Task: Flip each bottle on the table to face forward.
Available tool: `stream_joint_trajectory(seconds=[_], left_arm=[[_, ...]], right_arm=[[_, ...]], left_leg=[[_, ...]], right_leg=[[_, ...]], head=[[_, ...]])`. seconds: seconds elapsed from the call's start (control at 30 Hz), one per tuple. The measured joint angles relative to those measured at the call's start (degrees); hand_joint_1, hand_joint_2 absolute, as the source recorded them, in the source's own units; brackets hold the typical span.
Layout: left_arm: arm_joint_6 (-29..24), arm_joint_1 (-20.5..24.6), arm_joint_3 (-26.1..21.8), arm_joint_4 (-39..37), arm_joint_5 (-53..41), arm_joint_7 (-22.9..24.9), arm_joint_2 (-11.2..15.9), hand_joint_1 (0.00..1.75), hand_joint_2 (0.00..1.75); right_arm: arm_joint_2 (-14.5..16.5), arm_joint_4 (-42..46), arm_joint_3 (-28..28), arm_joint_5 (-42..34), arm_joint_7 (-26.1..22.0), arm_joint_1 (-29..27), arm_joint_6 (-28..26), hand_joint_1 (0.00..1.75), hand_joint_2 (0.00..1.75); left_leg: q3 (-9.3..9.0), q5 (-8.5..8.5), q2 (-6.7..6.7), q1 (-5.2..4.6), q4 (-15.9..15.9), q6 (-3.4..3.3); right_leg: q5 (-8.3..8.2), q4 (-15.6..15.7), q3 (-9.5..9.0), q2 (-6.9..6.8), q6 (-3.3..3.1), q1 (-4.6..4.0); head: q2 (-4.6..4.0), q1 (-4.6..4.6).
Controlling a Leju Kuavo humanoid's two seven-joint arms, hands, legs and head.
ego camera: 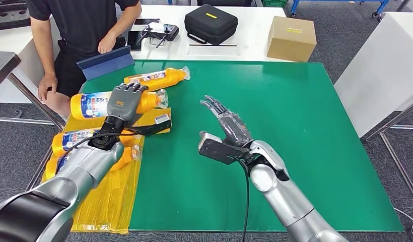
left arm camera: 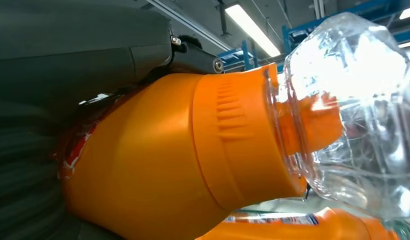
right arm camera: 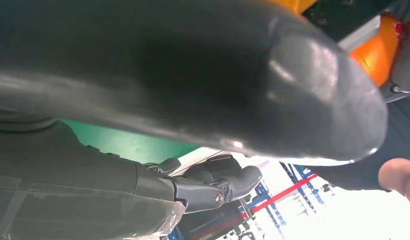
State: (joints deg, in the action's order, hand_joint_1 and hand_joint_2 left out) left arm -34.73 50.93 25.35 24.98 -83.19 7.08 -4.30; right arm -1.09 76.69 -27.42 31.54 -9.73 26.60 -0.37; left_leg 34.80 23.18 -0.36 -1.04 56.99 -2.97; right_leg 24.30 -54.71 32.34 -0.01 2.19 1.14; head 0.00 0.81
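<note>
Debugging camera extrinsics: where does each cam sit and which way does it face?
Head: high on the body, facing forward and down at the green table mat; both silver arms show, left hand on an orange plastic bottle, right hand open.
Left wrist: behind the left hand, facing the same bottle's neck and clear cap.
Right wrist: behind the right hand; thumb large.
Shared: the bottle.

Glossy orange plastic bottle (ego camera: 96,104), clear faceted cap (left arm camera: 353,110)
</note>
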Motion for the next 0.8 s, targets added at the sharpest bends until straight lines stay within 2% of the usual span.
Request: stream_joint_trajectory(seconds=[0.27, 0.33, 0.4, 0.47, 0.8], left_arm=[[0.8, 0.0, 1.0, -1.9, -0.4, 0.0, -0.7, 1.75, 1.75], [1.3, -0.1, 1.1, -2.2, -1.2, 0.1, -0.9, 0.89, 1.75], [1.8, -0.4, 1.2, -2.4, -2.0, 0.4, -1.0, 0.02, 0.87], [2.6, -0.7, 1.2, -2.5, -3.0, 0.8, -1.1, 0.00, 0.00], [7.6, -0.8, 0.8, -3.1, -4.9, 2.0, -1.2, 0.00, 0.00]], right_arm=[[-0.6, 0.6, -0.4, 0.2, 0.5, -0.3, 0.0, 0.00, 0.00], [-0.7, 1.0, -0.5, 0.4, 0.9, -0.6, 0.0, 0.00, 0.00], [-0.7, 1.5, -0.6, 0.8, 1.2, -1.1, 0.0, 0.00, 0.00], [-0.7, 2.1, -0.7, 1.4, 1.6, -1.6, 0.0, 0.00, 0.00], [0.3, 3.8, -0.6, 4.4, 2.2, -2.6, 1.1, 0.00, 0.00]], left_leg=[[-0.01, 0.00, 0.01, 0.02, 0.0, 0.00], [-0.01, 0.00, 0.00, 0.02, 0.0, 0.00], [0.00, 0.00, 0.00, 0.02, 0.0, 0.00], [0.01, 0.00, 0.00, 0.02, 0.0, 0.00], [-0.02, 0.00, -0.01, 0.02, 0.0, 0.00]], right_leg=[[0.00, 0.0, 0.01, 0.00, 0.00, -0.02], [0.00, 0.0, 0.01, 0.00, 0.00, -0.01], [0.00, 0.0, 0.01, 0.00, 0.00, -0.01], [0.00, 0.0, 0.01, 0.00, 0.00, -0.01], [0.00, 0.0, 0.00, 0.00, 0.00, -0.02]], head=[[0.00, -0.01], [0.00, 0.00], [0.00, -0.01], [0.00, -0.01], [0.00, -0.01]])
